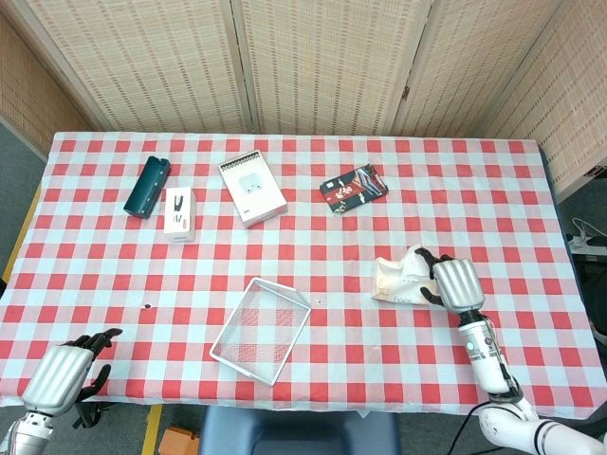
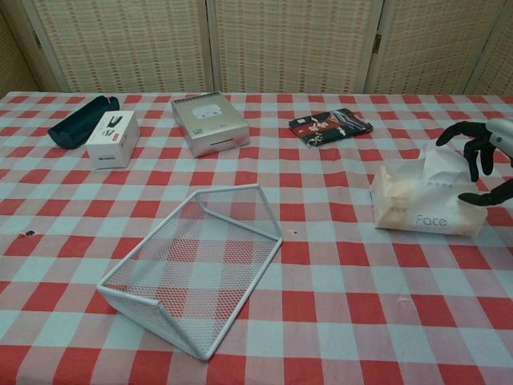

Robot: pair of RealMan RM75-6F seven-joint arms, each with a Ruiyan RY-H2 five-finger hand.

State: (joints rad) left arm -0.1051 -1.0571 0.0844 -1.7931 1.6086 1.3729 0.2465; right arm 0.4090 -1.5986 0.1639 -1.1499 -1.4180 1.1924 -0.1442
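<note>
While your right hand (image 1: 453, 282) hovers spread over tissue pack (image 2: 425, 206), right of mesh tray (image 1: 261, 330), nothing gripped; pack lies flat, tissue up. Left hand (image 1: 64, 375) idles half-curled, empty, tray's left.

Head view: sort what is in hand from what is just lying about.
In hand: right hand with fingers spread over the cream tissue pack.
Lying about: white wire mesh basket, silver box, teal case, white carton, dark patterned pouch.
</note>
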